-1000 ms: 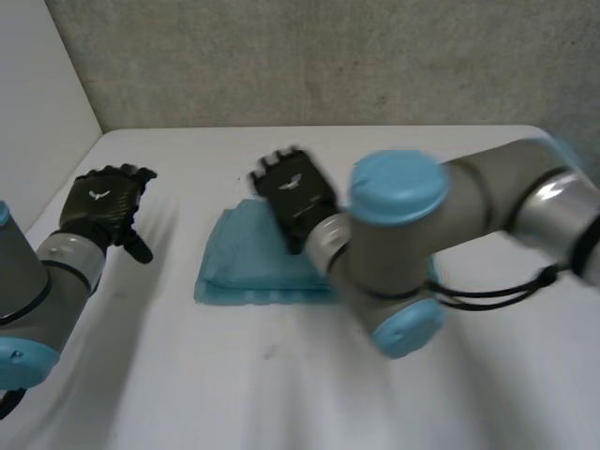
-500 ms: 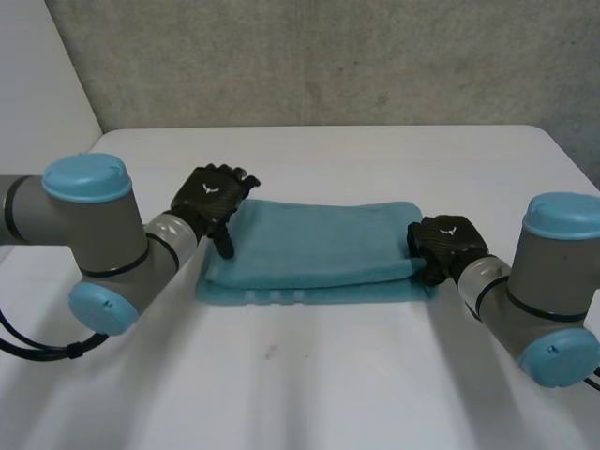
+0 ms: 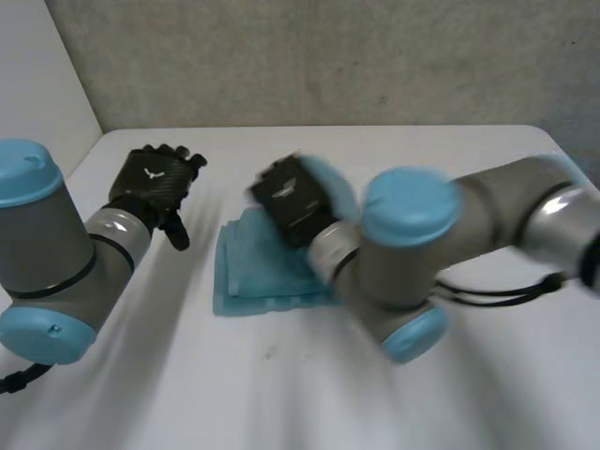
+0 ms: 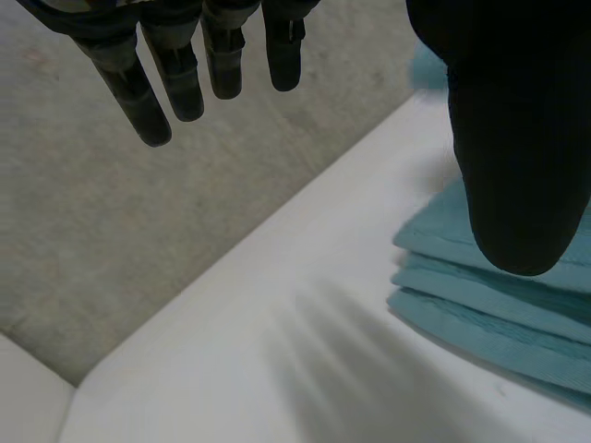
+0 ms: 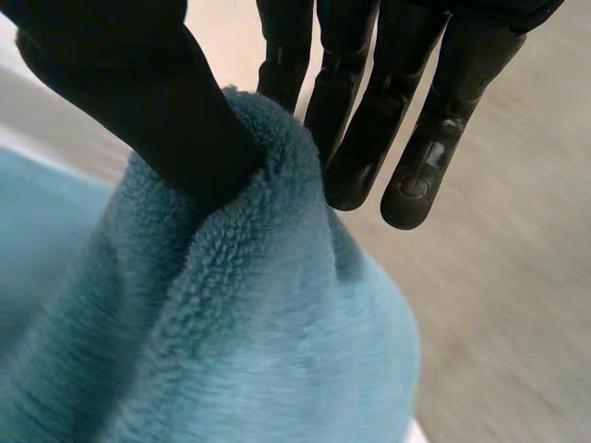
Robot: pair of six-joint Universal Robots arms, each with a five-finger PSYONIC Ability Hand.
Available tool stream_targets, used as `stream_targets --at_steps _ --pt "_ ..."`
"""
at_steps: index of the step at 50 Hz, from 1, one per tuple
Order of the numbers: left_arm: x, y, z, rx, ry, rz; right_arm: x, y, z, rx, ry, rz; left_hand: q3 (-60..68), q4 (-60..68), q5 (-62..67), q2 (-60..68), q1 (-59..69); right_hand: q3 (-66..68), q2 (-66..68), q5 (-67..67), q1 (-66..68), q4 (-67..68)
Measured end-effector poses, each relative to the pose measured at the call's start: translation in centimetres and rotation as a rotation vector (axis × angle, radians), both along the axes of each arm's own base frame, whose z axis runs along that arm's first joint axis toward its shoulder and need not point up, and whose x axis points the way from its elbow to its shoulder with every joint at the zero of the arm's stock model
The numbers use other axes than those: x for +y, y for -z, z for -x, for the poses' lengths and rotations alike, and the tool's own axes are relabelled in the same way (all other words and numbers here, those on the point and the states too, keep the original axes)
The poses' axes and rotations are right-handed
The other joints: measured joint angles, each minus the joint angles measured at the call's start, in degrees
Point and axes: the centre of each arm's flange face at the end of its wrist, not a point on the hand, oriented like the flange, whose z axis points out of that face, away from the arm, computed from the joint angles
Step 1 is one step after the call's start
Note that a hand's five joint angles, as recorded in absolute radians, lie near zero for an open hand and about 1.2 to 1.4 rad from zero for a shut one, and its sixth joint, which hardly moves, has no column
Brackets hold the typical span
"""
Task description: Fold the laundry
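Risk of slip and unfolding: teal towel (image 5: 240,351) pinched only at one fold between thumb and fingers of right hand (image 5: 129,92), left hand (image 4: 512,138) straight-fingered, empty, apart from cloth.

Left robot hand (image 3: 155,183): hovering, fingers (image 4: 152,101) straight and spread, thumb apart, holding nothing. Right robot hand (image 3: 295,202): arm bent across the middle, thumb pinching a fold of teal towel (image 5: 259,341) against the fingers.
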Motion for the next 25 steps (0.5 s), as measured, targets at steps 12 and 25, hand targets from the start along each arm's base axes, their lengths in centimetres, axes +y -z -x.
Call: stream_targets --at_steps 12,25 --pt "-1.3 -2.1 -0.4 0.076 -0.073 0.038 2.8 1.8 -2.1 -0.028 -0.049 -0.073 0.0 0.0 0.0 0.0 0.0 -54.8 -53.9 -52.0 -41.1 -54.5" --pt "-1.3 -0.3 5.6 0.203 0.112 -0.065 -5.9 -3.3 5.4 -0.381 0.207 -0.433 0.0 0.0 0.0 0.0 0.0 -55.6 -54.6 -52.7 -41.4 -54.9"
